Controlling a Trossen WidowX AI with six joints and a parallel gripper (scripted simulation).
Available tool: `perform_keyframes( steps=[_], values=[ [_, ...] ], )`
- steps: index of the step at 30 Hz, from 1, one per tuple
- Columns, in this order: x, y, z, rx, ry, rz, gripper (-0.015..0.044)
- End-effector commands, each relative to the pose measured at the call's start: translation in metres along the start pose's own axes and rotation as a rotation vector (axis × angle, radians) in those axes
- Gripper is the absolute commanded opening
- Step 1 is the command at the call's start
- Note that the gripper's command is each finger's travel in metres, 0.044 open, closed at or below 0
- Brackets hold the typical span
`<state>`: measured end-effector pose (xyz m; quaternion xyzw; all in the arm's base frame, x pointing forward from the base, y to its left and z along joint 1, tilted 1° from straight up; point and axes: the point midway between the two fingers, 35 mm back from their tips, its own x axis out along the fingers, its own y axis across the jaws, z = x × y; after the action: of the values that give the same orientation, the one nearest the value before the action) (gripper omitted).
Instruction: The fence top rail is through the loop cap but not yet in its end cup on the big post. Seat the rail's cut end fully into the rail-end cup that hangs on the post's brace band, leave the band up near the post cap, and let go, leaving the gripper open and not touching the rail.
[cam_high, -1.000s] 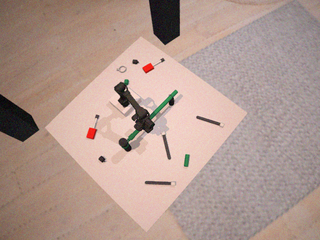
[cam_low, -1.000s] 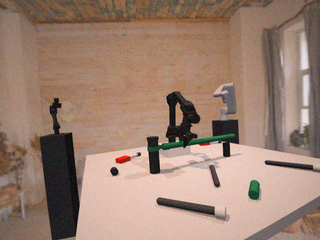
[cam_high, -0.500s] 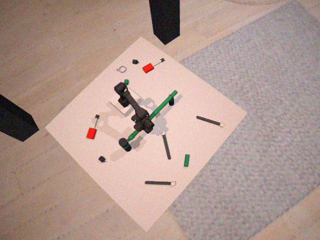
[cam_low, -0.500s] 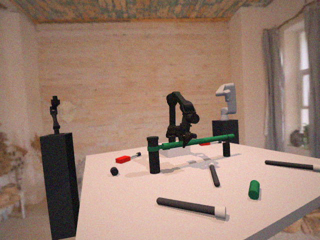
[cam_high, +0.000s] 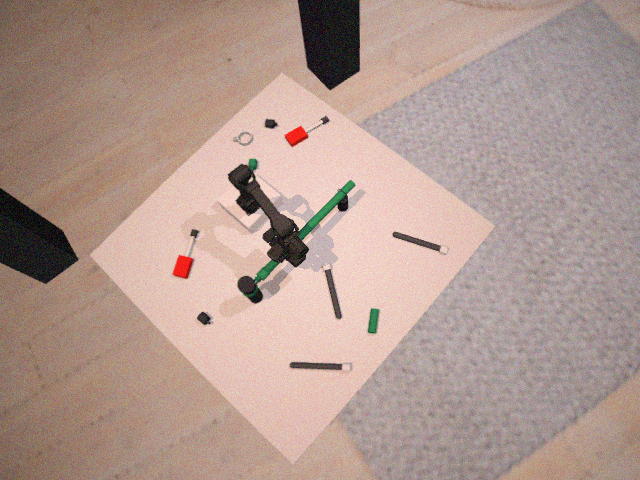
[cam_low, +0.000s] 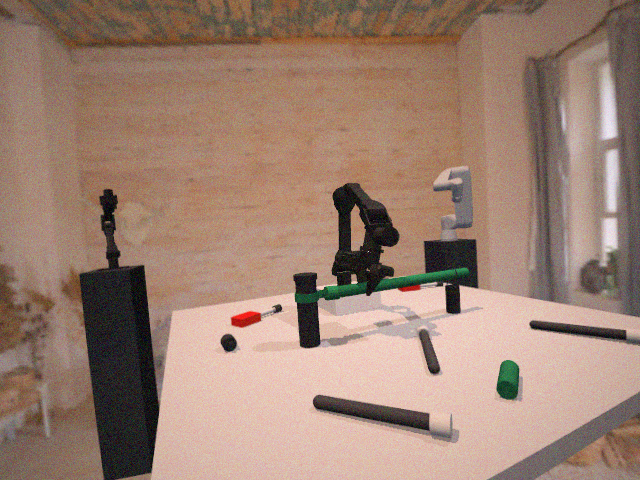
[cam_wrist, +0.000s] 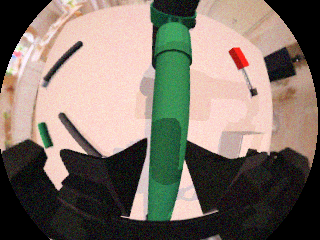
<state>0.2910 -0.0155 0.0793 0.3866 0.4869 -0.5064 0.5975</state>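
From where I stand, a pale, wood-toned wall spans the far side beneath a patchy green-and-orange ceiling, and over on the right grey curtains hang beside a tall window with pale daylight in it. The light-topped table fills the near part of the room, with a black pedestal standing off to its left and another, partly hidden, beyond its far side. Pale wooden planks run underfoot, partly covered by a mottled grey rug.
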Motion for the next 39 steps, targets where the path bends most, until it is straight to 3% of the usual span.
perform_keyframes(
  steps=[1,6,11,17,24,39],
  values=[
    [-0.004,0.000,-0.003,0.002,0.000,-0.001,0.0315],
    [-0.025,0.000,-0.016,0.002,0.003,-0.001,0.0440],
    [-0.047,-0.002,-0.029,0.001,0.004,-0.001,0.0440],
    [-0.045,-0.001,-0.029,-0.006,0.001,-0.004,0.0440],
    [-0.091,-0.006,-0.029,-0.006,0.002,-0.004,0.0440],
    [-0.092,-0.006,-0.029,-0.006,0.002,-0.004,0.0440]
  ],
)
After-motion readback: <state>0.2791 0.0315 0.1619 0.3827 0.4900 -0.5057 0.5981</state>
